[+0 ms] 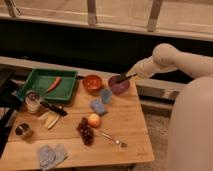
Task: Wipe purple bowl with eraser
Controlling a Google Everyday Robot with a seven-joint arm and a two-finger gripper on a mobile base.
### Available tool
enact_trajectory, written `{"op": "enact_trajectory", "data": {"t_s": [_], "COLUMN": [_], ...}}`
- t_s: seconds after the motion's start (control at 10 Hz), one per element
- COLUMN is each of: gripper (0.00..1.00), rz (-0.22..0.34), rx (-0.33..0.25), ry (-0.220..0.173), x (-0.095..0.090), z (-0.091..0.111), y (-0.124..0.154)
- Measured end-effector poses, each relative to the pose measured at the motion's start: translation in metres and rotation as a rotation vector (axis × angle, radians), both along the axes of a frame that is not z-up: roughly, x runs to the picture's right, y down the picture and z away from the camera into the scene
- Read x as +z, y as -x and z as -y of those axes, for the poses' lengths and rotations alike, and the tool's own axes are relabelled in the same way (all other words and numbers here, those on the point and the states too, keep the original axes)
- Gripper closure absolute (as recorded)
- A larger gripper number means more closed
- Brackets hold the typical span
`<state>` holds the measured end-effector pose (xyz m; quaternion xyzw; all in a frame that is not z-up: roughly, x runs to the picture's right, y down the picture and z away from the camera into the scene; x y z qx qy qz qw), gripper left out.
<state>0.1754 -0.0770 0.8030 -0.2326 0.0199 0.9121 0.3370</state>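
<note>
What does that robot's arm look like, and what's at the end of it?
The arm is smooth, rounded and cream-white, like padded tubes joined at bulging joints. It narrows to a small pale pincer holding a thin dark tool over the purple bowl. No cables or markings show.

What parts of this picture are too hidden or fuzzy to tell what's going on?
- Camera view: the tool sits at the purple bowl and covers part of it, so any touch is unclear.
- Inside of the purple bowl: partly hidden by the tool.
- Jar contents: too blurred.
- Small tin near the table's left edge: too small to identify.
- Robot body: cut off by the right edge.
</note>
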Motion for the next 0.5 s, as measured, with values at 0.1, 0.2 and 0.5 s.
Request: {"op": "enact_trajectory", "data": {"t_s": [0.1, 0.2, 0.5], "gripper": [1.00, 1.00, 1.00], "rz": [-0.023, -0.033, -0.036], "rx": [0.024, 0.036, 0.074], "ry": [0.015, 0.024, 0.060], "x": [0.013, 0.021, 0.047], "z": [0.004, 0.005, -0.012], "y": [-0.010, -0.013, -0.013]}}
